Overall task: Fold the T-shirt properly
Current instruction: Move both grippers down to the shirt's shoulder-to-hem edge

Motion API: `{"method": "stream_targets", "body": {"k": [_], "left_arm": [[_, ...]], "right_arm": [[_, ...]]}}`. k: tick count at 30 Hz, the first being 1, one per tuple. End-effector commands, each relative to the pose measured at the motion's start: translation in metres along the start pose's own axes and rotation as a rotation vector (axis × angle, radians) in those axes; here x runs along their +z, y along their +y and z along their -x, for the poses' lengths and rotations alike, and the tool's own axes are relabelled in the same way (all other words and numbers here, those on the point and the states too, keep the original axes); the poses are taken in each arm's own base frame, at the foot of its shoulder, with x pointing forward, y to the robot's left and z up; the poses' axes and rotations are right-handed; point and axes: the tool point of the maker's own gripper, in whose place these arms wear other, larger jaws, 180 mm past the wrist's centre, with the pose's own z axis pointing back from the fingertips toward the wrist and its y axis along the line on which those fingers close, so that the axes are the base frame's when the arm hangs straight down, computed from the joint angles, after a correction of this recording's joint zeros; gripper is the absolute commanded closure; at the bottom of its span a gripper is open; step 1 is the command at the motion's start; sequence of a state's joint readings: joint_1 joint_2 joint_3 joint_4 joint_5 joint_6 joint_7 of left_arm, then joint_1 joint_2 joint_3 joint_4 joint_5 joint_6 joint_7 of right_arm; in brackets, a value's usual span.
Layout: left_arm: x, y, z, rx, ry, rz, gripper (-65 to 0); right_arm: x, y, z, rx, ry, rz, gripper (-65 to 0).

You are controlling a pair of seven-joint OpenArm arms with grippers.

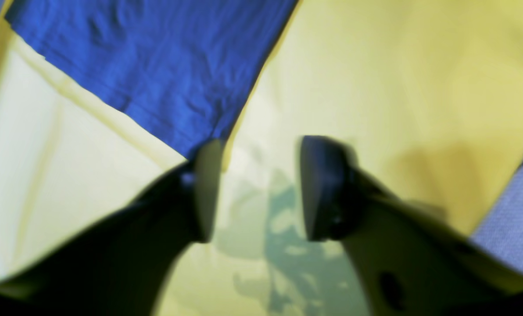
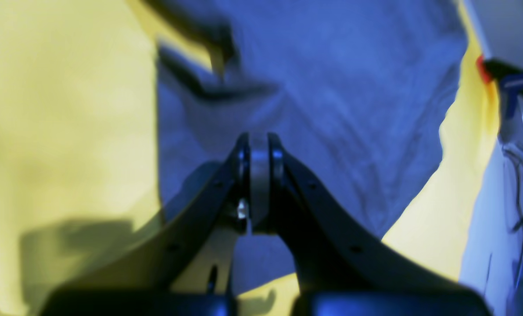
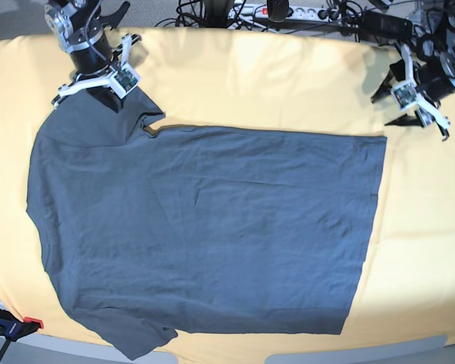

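The dark grey T-shirt (image 3: pixel 205 227) lies spread flat on the yellow tablecloth (image 3: pixel 288 83), sleeves to the left and hem to the right. My left gripper (image 3: pixel 390 108) stands open just off the hem's far right corner. In the left wrist view nothing sits between its jaws (image 1: pixel 263 188), and the T-shirt's corner (image 1: pixel 156 66) ends at one fingertip (image 1: pixel 206 175). My right gripper (image 3: pixel 106 97) is at the far left sleeve. In the right wrist view it (image 2: pixel 258 175) is shut, tips in the air above the T-shirt (image 2: pixel 331 87).
Cables and a power strip (image 3: pixel 288 11) run along the back edge. A red and black clamp (image 3: pixel 15 327) holds the tablecloth at the front left corner, and the same clamp (image 2: pixel 503 79) shows in the right wrist view. The table's edge (image 1: pixel 516 219) lies close to the left gripper.
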State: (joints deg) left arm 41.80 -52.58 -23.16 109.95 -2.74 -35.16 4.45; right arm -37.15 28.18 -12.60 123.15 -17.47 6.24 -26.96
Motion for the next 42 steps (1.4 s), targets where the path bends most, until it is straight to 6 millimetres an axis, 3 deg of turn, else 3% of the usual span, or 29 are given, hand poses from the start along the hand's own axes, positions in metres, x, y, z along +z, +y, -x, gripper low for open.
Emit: {"method": "stream_targets", "body": {"k": [1, 12, 23, 24, 26, 28, 30, 32, 36, 42], "left_arm": [[-0.001, 0.012, -0.004, -0.022, -0.016, -0.006, -35.9], [-0.048, 0.044, 0.032, -0.277, 0.154, 0.027, -36.0], [-0.079, 0.057, 0.037, -0.388, 0.183, 0.062, -35.2], [-0.079, 0.059, 0.034, -0.392, 0.179, 0.058, -30.9], [-0.08, 0.064, 0.031, -0.396, 0.174, 0.047, -14.6], [-0.08, 0.067, 0.029, -0.396, 0.171, 0.039, -0.2], [-0.08, 0.068, 0.028, -0.396, 0.17, 0.038, 0.0], [-0.08, 0.067, 0.028, -0.391, 0.167, 0.038, 0.0], [-0.08, 0.066, 0.025, -0.358, 0.15, 0.041, 0.0], [-0.08, 0.066, 0.024, -0.351, 0.146, 0.041, 0.0]], "right_arm": [[-0.001, -0.009, -0.007, 0.007, -0.034, 0.03, 0.0], [-0.003, -0.009, -0.001, 0.006, -0.012, 0.034, 0.0], [-0.003, -0.009, 0.0, 0.006, -0.007, 0.034, 0.0], [-0.003, -0.009, 0.003, 0.006, 0.006, 0.034, 0.0], [-0.003, -0.011, 0.009, 0.022, 0.044, 0.044, 0.0], [-0.002, -0.017, 0.016, 0.052, 0.077, 0.069, -13.6], [-0.001, -0.024, 0.021, 0.047, 0.093, 0.088, -31.4], [0.0, -0.032, 0.027, 0.015, 0.105, 0.101, -42.0], [0.0, -0.05, 0.044, -0.051, 0.145, 0.115, -41.9], [-0.006, -0.051, 0.096, -0.08, 0.27, 0.048, -41.9]]}}
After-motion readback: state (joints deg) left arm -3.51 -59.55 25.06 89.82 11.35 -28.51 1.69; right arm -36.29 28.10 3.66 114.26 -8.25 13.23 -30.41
